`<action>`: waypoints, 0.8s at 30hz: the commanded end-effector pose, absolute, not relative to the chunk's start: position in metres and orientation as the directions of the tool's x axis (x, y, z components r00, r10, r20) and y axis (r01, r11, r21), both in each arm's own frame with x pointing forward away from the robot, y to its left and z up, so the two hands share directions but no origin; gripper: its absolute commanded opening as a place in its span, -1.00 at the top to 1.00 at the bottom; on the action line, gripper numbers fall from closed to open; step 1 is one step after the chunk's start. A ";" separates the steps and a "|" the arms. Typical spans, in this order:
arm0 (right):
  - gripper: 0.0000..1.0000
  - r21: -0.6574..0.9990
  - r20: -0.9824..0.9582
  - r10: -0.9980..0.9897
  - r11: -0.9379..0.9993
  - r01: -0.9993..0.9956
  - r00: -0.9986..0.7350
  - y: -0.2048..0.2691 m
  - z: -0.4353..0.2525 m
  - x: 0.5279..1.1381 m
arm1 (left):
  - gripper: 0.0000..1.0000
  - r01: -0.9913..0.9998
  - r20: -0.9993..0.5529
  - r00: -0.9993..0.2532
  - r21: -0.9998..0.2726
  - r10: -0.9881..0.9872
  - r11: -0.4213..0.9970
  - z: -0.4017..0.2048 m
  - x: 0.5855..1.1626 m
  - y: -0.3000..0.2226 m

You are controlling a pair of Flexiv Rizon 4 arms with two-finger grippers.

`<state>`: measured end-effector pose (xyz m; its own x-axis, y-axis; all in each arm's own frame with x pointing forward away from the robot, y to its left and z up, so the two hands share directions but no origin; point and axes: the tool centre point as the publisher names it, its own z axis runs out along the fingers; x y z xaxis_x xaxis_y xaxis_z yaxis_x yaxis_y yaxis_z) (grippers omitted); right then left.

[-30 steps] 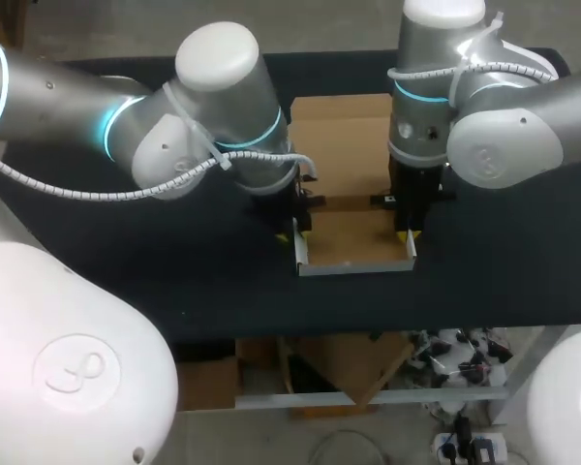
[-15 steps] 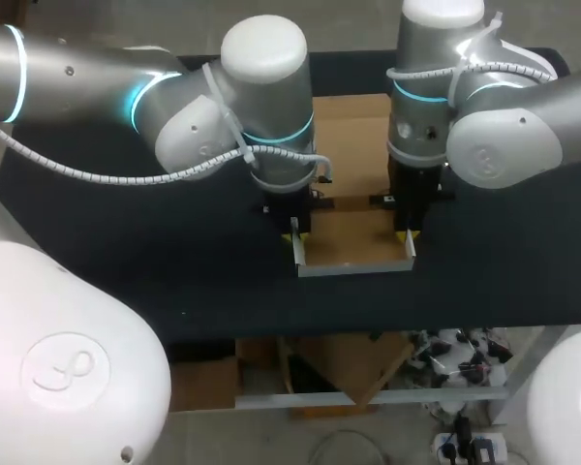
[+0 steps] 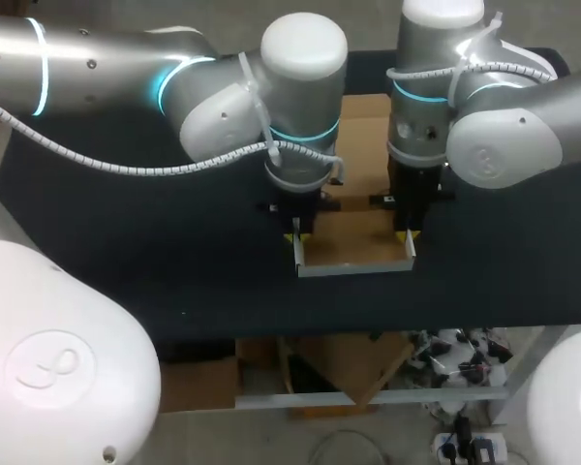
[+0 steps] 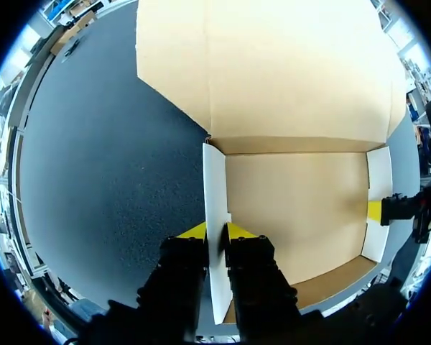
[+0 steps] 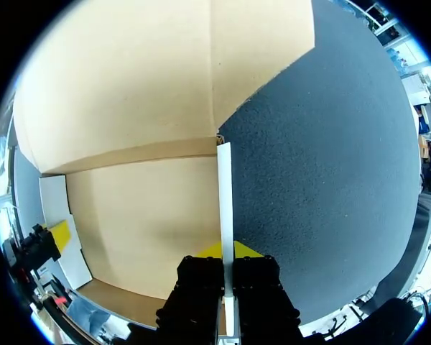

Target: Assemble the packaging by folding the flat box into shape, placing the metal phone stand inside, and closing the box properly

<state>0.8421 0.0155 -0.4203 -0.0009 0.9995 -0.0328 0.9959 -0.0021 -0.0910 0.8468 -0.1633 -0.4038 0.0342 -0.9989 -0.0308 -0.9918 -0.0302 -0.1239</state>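
While the brown cardboard box [image 3: 353, 247] sits half folded near the edge of the black table [image 3: 126, 252], each arm holds one side of it. The left gripper [image 4: 217, 231] is closed tight on the thin white left wall [image 4: 214, 180], which stands up straight. The right gripper [image 5: 226, 251] pinches the white right wall [image 5: 224, 194] the same way. The big lid flap [image 4: 273, 65] lies flat behind the box.

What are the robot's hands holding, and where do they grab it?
The cardboard box: the left gripper pinches its left side flap, the right gripper its right side flap.
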 end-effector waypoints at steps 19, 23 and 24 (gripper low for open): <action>-0.56 0.007 0.065 0.998 0.020 1.000 -0.020 0.009 -0.390 0.836 | 1.00 -0.987 -0.145 0.052 -0.156 -0.988 -0.029 -0.409 0.840 -0.155; -0.69 0.036 0.088 0.995 0.032 0.999 -0.035 0.008 -0.381 0.835 | 1.00 -0.986 -0.141 0.053 -0.162 -0.989 -0.029 -0.408 0.841 -0.154; -0.71 0.043 0.094 0.995 0.035 0.998 -0.039 0.007 -0.379 0.834 | 1.00 -0.986 -0.141 0.053 -0.164 -0.989 -0.029 -0.407 0.841 -0.154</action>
